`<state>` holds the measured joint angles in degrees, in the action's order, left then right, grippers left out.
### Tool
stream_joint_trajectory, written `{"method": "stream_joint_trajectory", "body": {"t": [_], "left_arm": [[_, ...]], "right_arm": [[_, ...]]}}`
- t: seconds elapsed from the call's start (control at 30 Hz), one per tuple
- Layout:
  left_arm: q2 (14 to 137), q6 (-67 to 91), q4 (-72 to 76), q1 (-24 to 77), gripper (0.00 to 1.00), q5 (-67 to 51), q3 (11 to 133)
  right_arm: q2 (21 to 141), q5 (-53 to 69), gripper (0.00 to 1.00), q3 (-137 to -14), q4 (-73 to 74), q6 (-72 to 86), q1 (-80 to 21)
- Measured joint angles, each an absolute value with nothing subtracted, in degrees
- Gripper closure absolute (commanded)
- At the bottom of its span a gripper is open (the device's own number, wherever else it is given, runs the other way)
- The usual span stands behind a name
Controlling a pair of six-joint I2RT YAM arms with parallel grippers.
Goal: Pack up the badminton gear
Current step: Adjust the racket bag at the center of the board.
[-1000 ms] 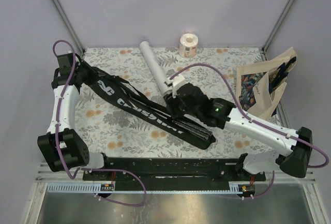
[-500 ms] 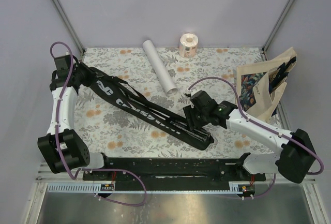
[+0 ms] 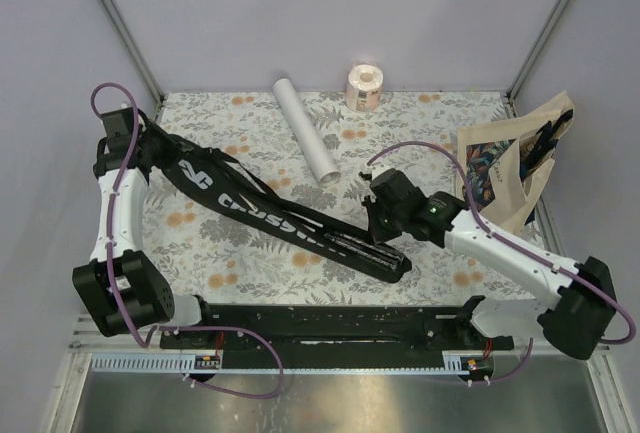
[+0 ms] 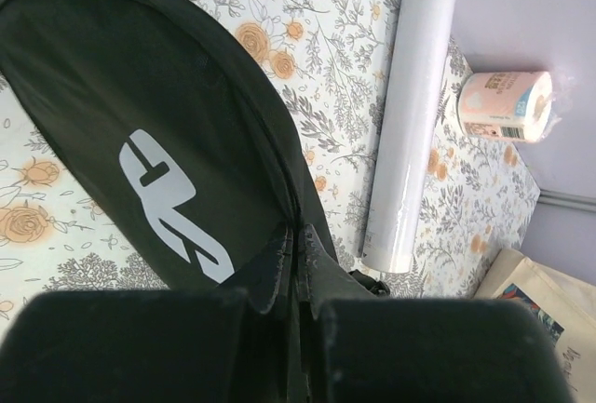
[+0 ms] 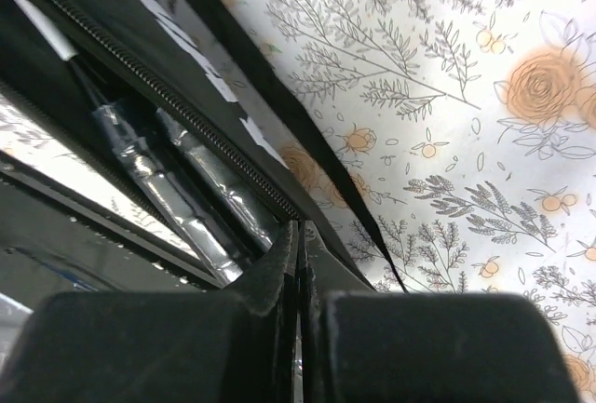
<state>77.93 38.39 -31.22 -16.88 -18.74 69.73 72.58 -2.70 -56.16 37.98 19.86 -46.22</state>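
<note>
The long black racket bag [image 3: 265,215] lies diagonally across the floral table. My left gripper [image 3: 150,149] is shut on its edge seam at the wide far-left end, near the white logo [image 4: 172,208]; its tips [image 4: 298,240] pinch the fabric. At the bag's narrow near end my right gripper [image 3: 373,230] is shut on the edge beside the open zipper [image 5: 200,128], its tips [image 5: 300,235] meeting there. Two plastic-wrapped racket handles [image 5: 177,198] lie inside the opening. The white tube [image 3: 306,140] rests on the table behind the bag, untouched.
A pinkish paper roll [image 3: 364,86] stands at the back edge. A beige printed tote bag [image 3: 510,168] leans at the right side. Loose black straps [image 3: 262,181] trail off the racket bag. Metal frame posts rise at both back corners.
My right gripper left the tube's near end, moved down to the bag's open end and shut there. The left gripper kept hold of the bag's wide end.
</note>
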Motion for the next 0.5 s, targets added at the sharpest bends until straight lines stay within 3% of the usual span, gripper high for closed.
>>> {"method": "stream_joint_trajectory", "body": {"t": [0.33, 0.5], "left_arm": [[77.41, 37.71, -31.88, -17.41, 1.00, -17.74, 69.73], [77.38, 37.71, -32.38, -18.35, 1.00, -18.44, 69.73]], "right_arm": [[63.05, -6.59, 1.00, -56.66, 38.15, 21.96, -51.92], [62.57, -13.41, 1.00, -47.35, 30.92, 23.79, -53.45]]}}
